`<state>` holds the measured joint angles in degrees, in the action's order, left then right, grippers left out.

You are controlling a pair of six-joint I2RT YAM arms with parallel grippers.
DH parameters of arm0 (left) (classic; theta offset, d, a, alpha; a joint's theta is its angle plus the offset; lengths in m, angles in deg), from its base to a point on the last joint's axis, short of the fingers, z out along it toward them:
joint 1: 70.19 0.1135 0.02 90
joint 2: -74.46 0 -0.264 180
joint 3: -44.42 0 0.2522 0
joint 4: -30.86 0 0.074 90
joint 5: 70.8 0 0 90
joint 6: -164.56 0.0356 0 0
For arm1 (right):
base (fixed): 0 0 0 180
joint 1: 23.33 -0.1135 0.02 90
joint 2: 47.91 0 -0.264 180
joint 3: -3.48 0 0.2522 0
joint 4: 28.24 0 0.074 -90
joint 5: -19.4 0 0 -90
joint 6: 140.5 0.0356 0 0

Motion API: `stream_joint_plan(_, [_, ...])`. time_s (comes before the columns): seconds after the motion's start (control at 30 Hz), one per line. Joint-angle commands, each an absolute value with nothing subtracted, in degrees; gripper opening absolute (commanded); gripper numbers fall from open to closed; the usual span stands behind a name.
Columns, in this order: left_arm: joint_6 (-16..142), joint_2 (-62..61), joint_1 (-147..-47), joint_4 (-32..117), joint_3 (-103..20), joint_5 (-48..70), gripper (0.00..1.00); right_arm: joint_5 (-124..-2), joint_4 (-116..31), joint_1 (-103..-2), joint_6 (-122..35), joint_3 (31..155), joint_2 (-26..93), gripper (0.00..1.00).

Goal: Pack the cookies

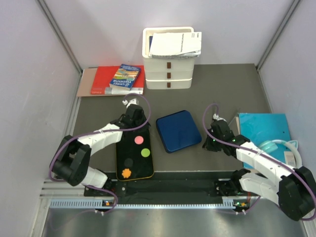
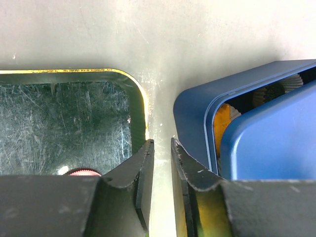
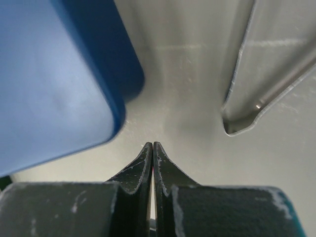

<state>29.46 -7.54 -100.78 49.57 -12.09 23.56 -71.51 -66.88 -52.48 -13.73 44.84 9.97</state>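
Since four cookies (image 1: 139,139) lie on the black tray (image 1: 121,148) at 7 o'clock of the blue tin (image 2: 190,118), I judge packing unfinished. Left tool (image 2: 162,148) hangs over the tray–tin gap, fingers slightly apart, empty. Lid (image 2: 276,143) sits askew, orange cookie (image 2: 223,118) showing inside. Right tool (image 3: 153,145), at the tin's 3 o'clock, is pressed together, holding nothing. Dark grey table (image 1: 98,111), white walls (image 1: 98,29), drawers (image 1: 168,74) at 12.

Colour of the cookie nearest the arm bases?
That cookie is orange, best seen in the top external view.

Scratched glossy black tray (image 2: 74,123), matt blue box (image 2: 192,116)
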Motion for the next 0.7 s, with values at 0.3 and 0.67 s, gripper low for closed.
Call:
stream_joint_plan(0.3, [29.6,-6.0,-100.9,49.1,-11.3,24.6,0.29,-70.9,-55.9,-53.2,-11.4,45.2,13.4,0.00])
stream_joint_plan(0.67, [29.6,-6.7,-100.9,48.6,-11.3,23.9,0.29,-71.3,-54.9,-53.2,-10.9,44.9,10.1,0.00])
